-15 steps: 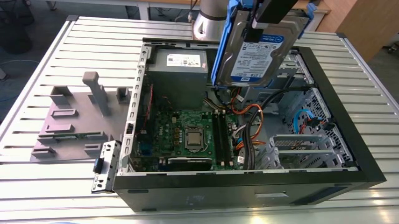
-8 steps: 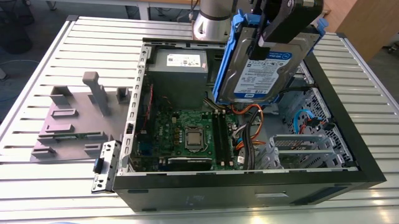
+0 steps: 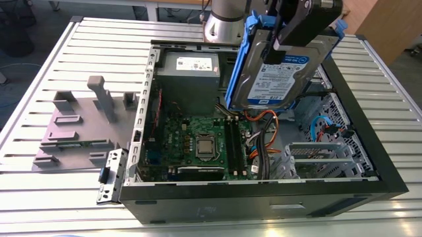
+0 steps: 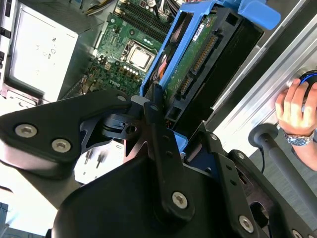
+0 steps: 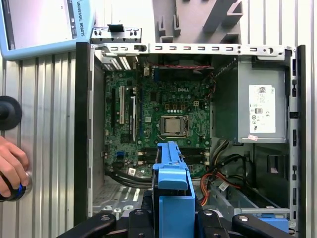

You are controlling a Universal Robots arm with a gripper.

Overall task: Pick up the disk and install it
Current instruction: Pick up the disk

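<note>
The gripper (image 3: 287, 39), clamping the disk (image 3: 274, 79) over the open case (image 3: 250, 205), is probably needing slow, straight lowering past the cables (image 3: 262, 117).

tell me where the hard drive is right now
The hard drive is clamped in the gripper, hanging over the open computer case toward the exterior view's right, above the orange cables.

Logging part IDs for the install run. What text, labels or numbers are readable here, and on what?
Quoting none.
The disk, held in the gripper: white-and-blue label, print too small to read.
The power supply: white label, print too small to read.
The motherboard and the blue-rimmed screen: brand marks, not transcribed.
</note>
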